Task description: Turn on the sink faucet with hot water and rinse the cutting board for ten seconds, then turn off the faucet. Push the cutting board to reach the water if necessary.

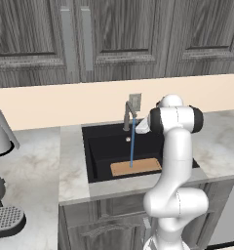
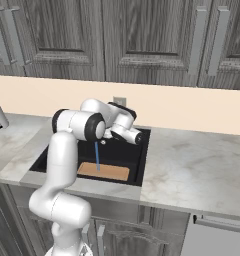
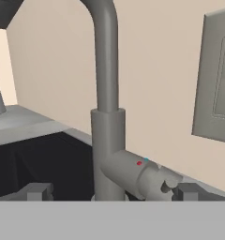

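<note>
Cutting board (image 1: 136, 167) lies flat — long axis across sink (image 1: 97, 146).

Blue water (image 1: 132, 144) falls from grey faucet (image 1: 128, 115) onto tan cutting board (image 1: 136, 167).

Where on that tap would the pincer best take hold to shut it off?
Probably the stubby handle jutting sideways from the faucet body, straddled end-on, one finger each side. It protrudes freely near the open pincer; gripping the post wouldn't shut off the water.
</note>
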Tool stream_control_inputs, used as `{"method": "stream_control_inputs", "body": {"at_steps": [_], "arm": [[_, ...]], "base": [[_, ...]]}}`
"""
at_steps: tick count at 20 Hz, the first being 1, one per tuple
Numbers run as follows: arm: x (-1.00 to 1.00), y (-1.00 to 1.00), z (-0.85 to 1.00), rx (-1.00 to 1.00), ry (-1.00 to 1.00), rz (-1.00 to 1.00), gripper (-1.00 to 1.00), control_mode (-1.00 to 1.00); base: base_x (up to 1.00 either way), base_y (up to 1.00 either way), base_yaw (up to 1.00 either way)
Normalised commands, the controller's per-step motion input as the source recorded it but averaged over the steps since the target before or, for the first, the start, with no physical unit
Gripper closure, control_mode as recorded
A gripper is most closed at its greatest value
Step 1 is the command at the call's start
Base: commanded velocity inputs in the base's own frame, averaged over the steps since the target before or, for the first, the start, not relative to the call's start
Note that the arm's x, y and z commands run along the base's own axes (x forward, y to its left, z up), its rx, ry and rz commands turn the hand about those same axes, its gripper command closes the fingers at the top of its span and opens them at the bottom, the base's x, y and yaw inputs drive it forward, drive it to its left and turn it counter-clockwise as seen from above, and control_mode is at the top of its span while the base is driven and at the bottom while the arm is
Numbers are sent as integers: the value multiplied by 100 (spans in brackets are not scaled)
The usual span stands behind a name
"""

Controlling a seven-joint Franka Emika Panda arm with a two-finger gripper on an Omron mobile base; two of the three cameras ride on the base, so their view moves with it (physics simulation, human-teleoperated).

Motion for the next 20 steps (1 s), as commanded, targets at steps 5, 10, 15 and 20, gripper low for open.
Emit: {"method": "stream_control_inputs", "body": {"at_steps": [5, 10, 15, 20], "arm": [[0, 25, 0, 0, 0, -3, -100, -100], [0, 41, 0, 0, 0, -5, -100, -100], [0, 59, 0, 0, 0, -4, -100, -100], [0, 72, 0, -1, 0, -5, -100, -100]], "base": [[0, 0, 0], [0, 0, 0], [0, 0, 0], [0, 0, 0]]}}
